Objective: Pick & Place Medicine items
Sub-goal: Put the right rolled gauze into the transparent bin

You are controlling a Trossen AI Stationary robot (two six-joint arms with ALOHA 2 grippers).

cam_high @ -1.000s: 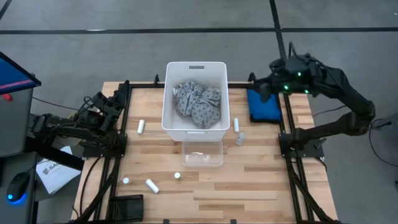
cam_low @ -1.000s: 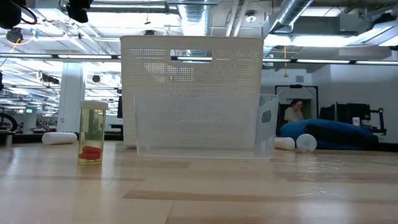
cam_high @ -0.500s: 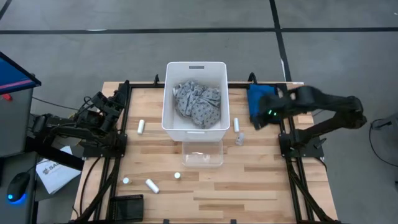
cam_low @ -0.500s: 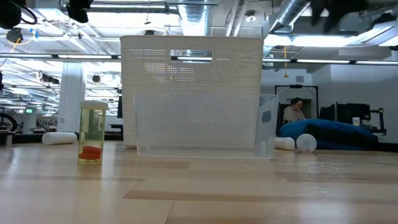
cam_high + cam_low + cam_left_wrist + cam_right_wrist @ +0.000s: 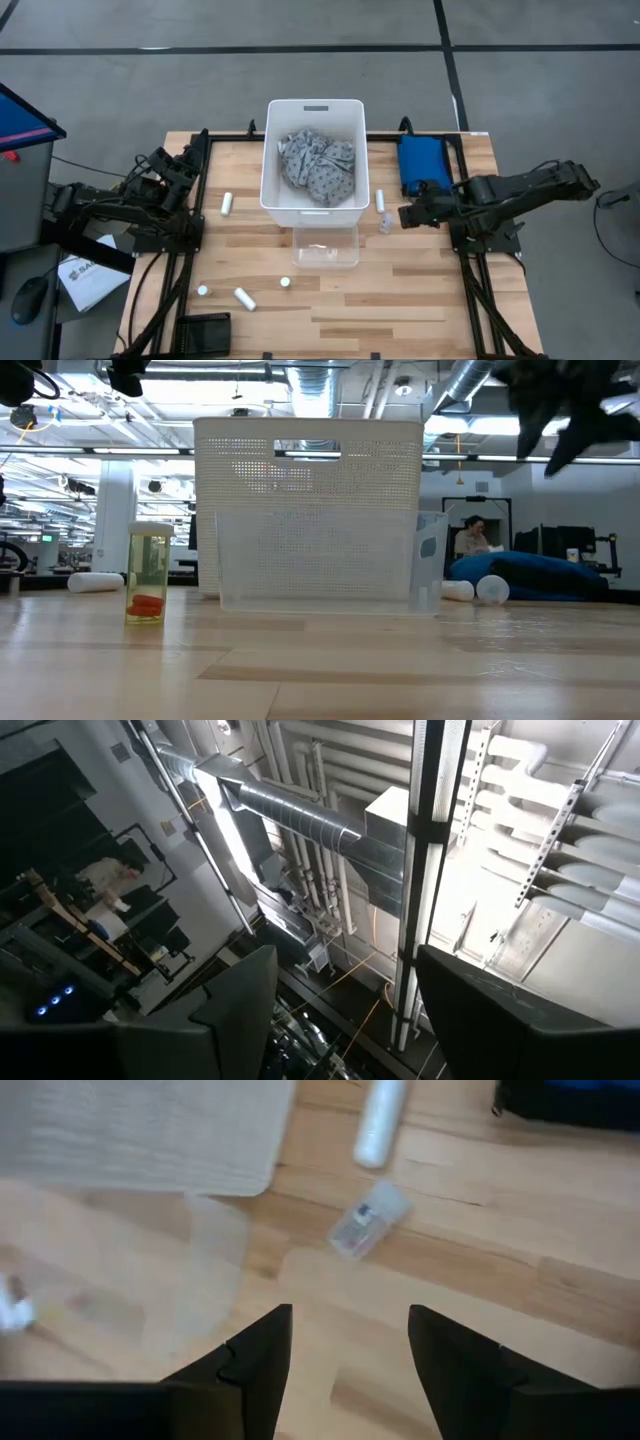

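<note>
While the left gripper (image 5: 152,172) sits parked at the table's left edge with fingers spread and nothing between them — its wrist camera sees mostly ceiling ducts — the right gripper (image 5: 408,216) hangs just right of the small clear bottle (image 5: 385,223), fingers (image 5: 250,1370) apart and empty. That bottle lies on the wood beside a white cylinder (image 5: 379,200), both between the white bin (image 5: 313,108) and the blue pouch (image 5: 421,163). In the right wrist view the bottle (image 5: 369,1218) and cylinder (image 5: 381,1124) lie ahead of the open fingers, untouched.

Other medicine items are scattered on the table (image 5: 420,290): one cylinder (image 5: 226,204) left of the bin, another cylinder (image 5: 244,298) near the front, plus two small round pieces (image 5: 203,291) and (image 5: 285,283). A clear container (image 5: 325,246) sits against the bin's front; grey cloth (image 5: 316,166) fills the bin. The low view shows a yellowish vial (image 5: 149,573) with something red inside — upright.
</note>
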